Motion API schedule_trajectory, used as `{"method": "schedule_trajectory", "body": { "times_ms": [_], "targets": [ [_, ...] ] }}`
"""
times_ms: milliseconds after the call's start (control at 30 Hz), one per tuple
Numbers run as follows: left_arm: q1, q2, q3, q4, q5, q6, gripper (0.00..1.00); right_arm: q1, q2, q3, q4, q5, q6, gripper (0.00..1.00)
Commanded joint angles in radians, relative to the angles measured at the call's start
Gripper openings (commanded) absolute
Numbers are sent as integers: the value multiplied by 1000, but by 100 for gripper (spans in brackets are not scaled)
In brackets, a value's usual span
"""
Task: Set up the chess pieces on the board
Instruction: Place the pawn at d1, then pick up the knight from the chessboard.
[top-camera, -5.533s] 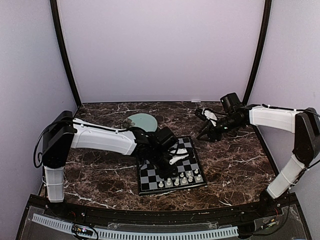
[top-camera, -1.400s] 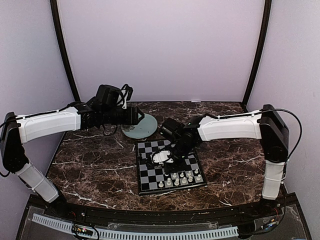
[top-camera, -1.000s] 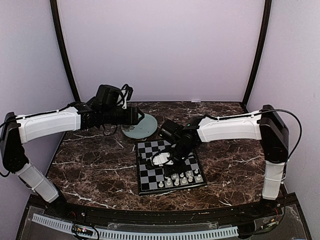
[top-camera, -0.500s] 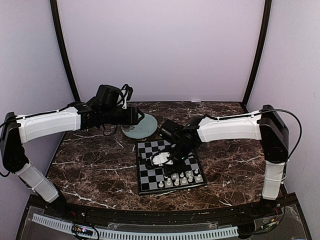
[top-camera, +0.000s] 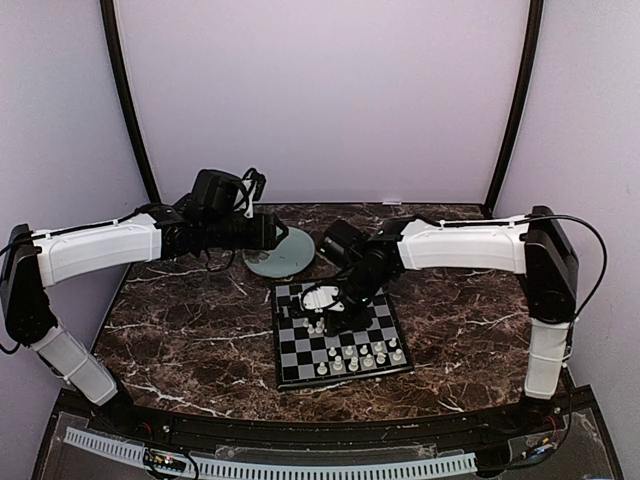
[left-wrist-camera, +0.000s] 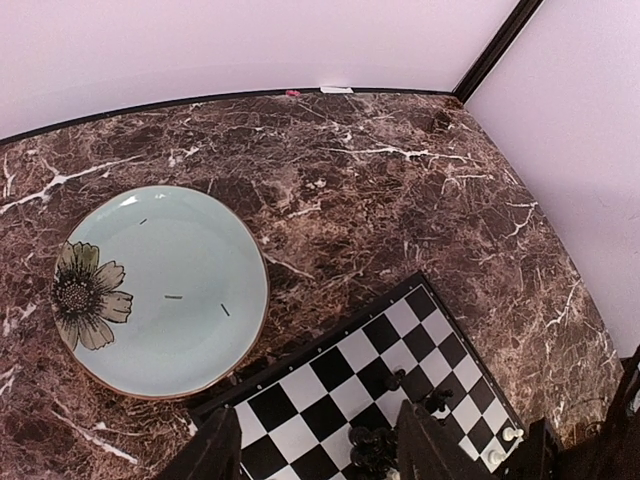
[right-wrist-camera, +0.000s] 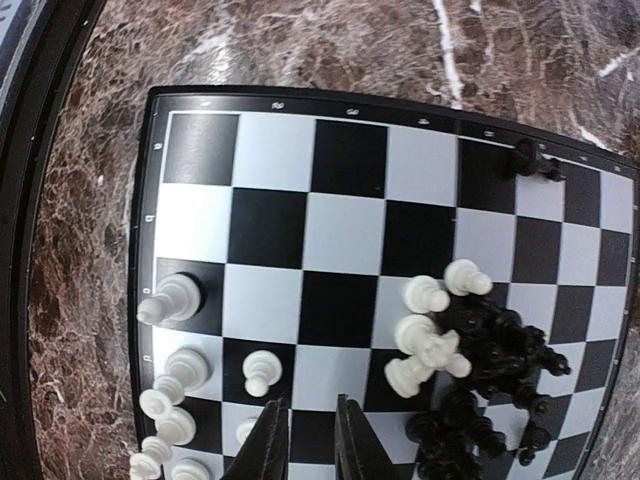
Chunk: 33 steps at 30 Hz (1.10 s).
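— Black-and-white board (right-wrist-camera: 270, 230), where is it?
— On the marble table (left-wrist-camera: 400, 180), just beside the green plate (left-wrist-camera: 190, 260). White pieces (right-wrist-camera: 172, 297) stand along one edge; a mixed heap (right-wrist-camera: 470, 350) lies mid-board.
— And the grippers?
— Right gripper (right-wrist-camera: 308, 415) hovers over the board, jaws slightly apart, empty. Left gripper (left-wrist-camera: 315, 425) hangs near the plate, jaws spread wide, holding nothing.

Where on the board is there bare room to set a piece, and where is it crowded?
In the right wrist view, the board is bare across its upper rows, from the white pieces at the left edge to the lone black piece. Crowded: the mixed heap beside the right gripper.
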Motion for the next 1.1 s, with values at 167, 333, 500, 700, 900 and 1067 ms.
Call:
{"method": "schedule_trajectory", "body": {
  "times_ms": [167, 333, 500, 700, 900, 1067],
  "targets": [
    [3, -36, -3, 12, -27, 17, 55, -34, 48, 71, 36, 32, 66, 22],
    [3, -38, 0, 9, -24, 19, 55, -34, 83, 76, 47, 47, 80, 25],
    [3, -38, 1, 7, -20, 21, 55, -34, 103, 72, 55, 56, 94, 29],
    [3, -37, 3, 7, -18, 21, 55, -34, 130, 81, 71, 82, 123, 30],
    [4, -36, 3, 6, -18, 21, 55, -34, 169, 114, 72, 89, 156, 33],
    [3, -37, 3, 6, -17, 23, 55, -33, 183, 119, 65, 87, 168, 34]
  ]
}}
